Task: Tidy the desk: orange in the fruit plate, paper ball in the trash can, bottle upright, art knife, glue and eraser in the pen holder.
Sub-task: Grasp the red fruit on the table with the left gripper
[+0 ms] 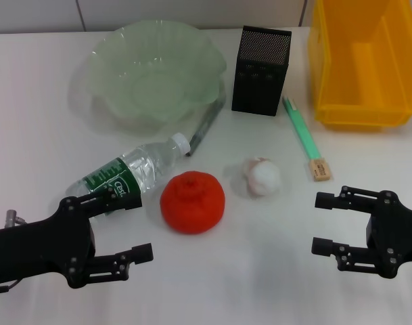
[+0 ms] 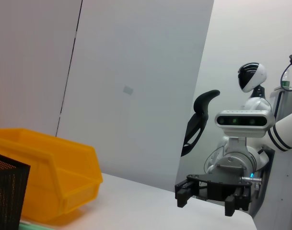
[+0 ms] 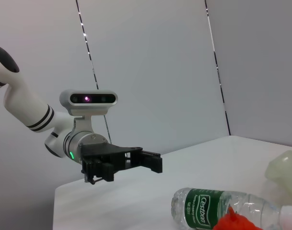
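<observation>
Sitting bare: fruit plate, pen holder, trash can; left gripper, right gripper both released.

Both arms are white with black bands. Each ends in a black hand: left hand, right hand. A grey camera bar sits behind each hand.

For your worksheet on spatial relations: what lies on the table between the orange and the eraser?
In the head view, the paper ball lies between the orange and the eraser.
</observation>
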`<state>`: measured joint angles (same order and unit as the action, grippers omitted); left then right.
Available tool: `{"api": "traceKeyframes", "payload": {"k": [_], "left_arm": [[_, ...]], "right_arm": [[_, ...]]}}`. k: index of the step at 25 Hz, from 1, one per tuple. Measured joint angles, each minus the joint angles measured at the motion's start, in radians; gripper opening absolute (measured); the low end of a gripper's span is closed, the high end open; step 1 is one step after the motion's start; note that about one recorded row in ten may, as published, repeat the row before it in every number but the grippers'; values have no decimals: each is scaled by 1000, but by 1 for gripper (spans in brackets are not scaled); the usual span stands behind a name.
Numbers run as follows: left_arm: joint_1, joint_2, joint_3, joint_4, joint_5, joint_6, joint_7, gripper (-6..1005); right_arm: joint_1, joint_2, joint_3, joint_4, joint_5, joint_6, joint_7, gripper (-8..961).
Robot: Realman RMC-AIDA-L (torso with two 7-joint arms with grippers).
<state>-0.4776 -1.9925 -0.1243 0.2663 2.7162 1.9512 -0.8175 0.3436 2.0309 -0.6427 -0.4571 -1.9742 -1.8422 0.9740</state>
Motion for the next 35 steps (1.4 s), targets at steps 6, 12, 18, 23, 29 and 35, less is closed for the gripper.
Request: {"api": "traceKeyframes", "payload": {"k": [6, 12, 18, 23, 29, 35], "left_arm": [[-7, -6, 0, 2, -10, -4, 1, 798], [-24, -20, 0, 2, -80, -16, -7, 788], [-83, -62, 2, 5, -102, -144, -35, 778], [-119, -76, 9, -8, -104, -261, -49, 770], [-137, -78, 13, -23, -100, -351, -63, 760], [-140, -78, 39, -43, -97, -388, -55, 749]], "right_arm": [[0, 0, 0, 0, 0, 0, 2, 722], [0, 3, 0, 0, 2, 5, 3, 722], [0, 3, 1, 0, 6, 7, 3, 722], [-5, 3, 3, 0, 7, 6, 3, 722], [-7, 2, 4, 0, 8, 5, 3, 721], [-7, 0, 5, 0, 8, 4, 3, 721]]}}
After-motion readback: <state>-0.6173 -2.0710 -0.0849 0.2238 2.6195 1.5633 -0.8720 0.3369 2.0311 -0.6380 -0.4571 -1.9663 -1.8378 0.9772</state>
